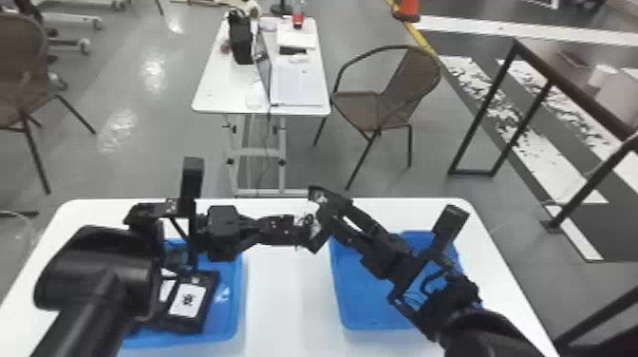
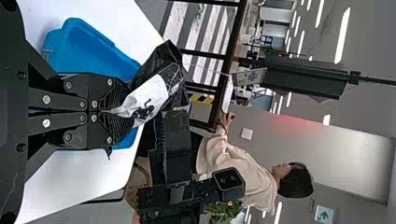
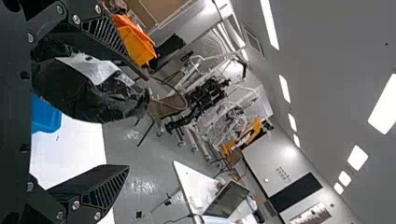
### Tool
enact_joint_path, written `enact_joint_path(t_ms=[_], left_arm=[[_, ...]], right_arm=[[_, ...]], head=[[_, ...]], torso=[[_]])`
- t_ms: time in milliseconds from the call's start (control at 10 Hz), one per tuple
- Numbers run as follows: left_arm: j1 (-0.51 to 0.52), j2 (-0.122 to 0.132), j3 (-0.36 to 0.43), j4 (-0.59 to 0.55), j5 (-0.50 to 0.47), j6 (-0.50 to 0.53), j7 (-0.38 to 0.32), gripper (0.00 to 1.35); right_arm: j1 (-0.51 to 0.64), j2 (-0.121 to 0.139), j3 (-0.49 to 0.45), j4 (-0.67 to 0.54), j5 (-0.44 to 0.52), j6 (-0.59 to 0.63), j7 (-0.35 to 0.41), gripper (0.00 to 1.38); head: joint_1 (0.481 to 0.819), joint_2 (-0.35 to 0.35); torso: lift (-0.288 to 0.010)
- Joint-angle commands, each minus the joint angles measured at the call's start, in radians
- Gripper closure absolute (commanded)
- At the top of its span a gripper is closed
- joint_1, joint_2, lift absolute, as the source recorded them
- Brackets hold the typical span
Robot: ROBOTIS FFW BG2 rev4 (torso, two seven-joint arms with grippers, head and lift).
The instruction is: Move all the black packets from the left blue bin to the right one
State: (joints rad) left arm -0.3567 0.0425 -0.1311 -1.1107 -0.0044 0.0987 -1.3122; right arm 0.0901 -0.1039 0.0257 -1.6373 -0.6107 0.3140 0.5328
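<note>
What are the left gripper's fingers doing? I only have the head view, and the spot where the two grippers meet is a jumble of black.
Observer: The left wrist view shows the left gripper shut on a black packet, its white label creased at the pinch.

Operator: And the right gripper, has it clamped on too?

Observer: No. In the right wrist view the right gripper is open, the packet lying close to one finger, with a wide gap to the other.

This looks like a lab or workshop, with wheeled frames (image 1: pixel 69 18), an orange cone (image 1: pixel 408 7), a laptop (image 3: pixel 227 199) and strip lights (image 3: pixel 270 23).
</note>
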Motion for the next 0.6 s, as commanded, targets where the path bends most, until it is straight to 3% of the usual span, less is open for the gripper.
enact_joint_path(t_ms=[0, 100, 200, 300, 500], left_arm=[[-0.008, -0.004, -0.01, 0.002, 0.0, 0.003, 0.001, 1.19], [-0.01, -0.006, -0.013, 0.002, 0.0, 0.006, 0.002, 1.19], [-0.01, -0.006, -0.015, 0.002, 0.0, 0.009, 0.002, 1.19], [-0.007, -0.004, -0.012, 0.002, 0.001, 0.012, 0.002, 1.19], [0.005, -0.003, 0.002, 0.002, 0.003, 0.013, 0.005, 1.19]], right_arm=[[-0.033, 0.001, 0.031, 0.034, -0.003, 0.002, 0.012, 0.2], [-0.046, 0.006, 0.039, 0.047, -0.003, 0.002, 0.019, 0.27], [-0.052, 0.012, 0.039, 0.056, -0.001, 0.002, 0.027, 0.7], [-0.052, 0.013, 0.039, 0.056, 0.005, 0.002, 0.027, 1.03], [-0.047, 0.02, 0.037, 0.059, 0.008, -0.041, 0.027, 1.28]], head=[[0.695, -0.126], [0.695, -0.115], [0.695, -0.106], [0.695, -0.102], [0.695, -0.099]], torso=[[0.0], [0.0], [0.0], [0.0], [0.0]])
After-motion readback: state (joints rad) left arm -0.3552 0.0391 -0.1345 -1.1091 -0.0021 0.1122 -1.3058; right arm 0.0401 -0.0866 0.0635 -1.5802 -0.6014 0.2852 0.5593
